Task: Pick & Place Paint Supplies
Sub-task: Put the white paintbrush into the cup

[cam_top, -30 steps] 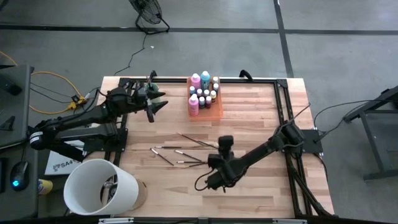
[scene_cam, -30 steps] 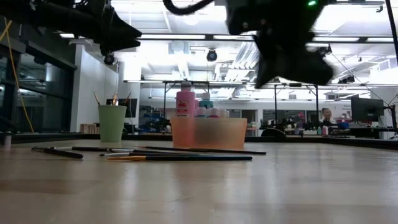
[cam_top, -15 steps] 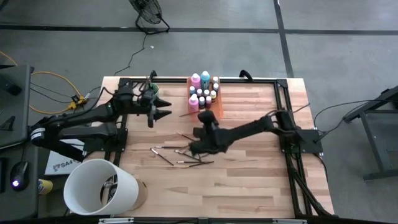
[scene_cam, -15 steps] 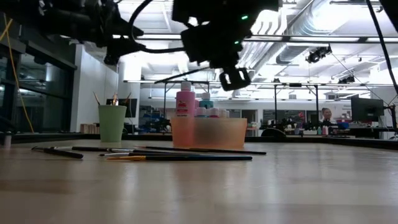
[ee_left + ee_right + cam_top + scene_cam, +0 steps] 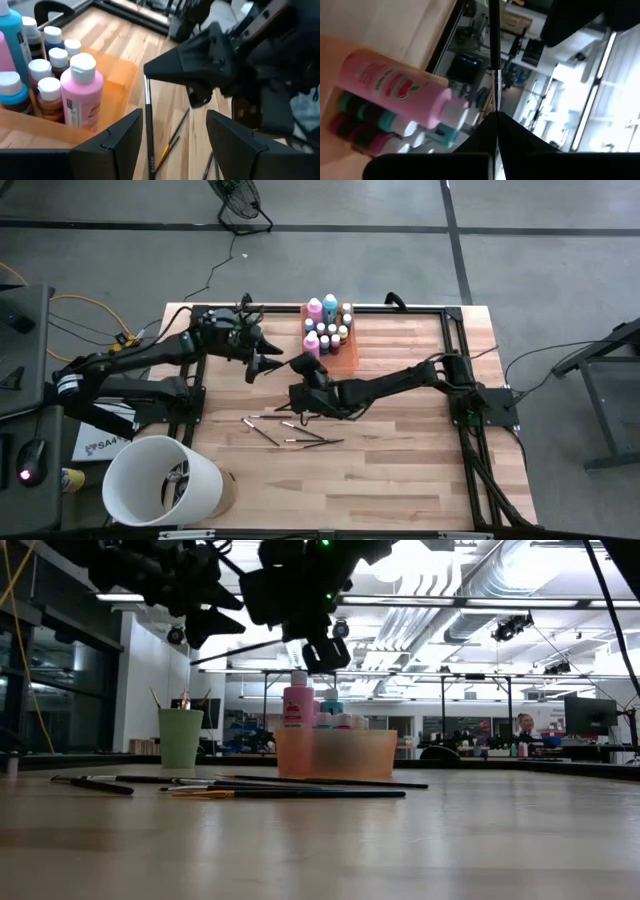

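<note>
high view: handover under way above the table. right gripper pinching a thin dark brush, offered toward left gripper, fingers spread, close by.

low view: brush held aloft, tilted, near the mint-green cup; more brushes flat on wood.

left wrist view: brush between spread fingers. next, probably closing on the handle before any release.

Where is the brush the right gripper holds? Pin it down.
In the high view, the brush hangs above the table's middle, pinched in the shut right gripper, between the open left gripper and the orange tray.
</note>
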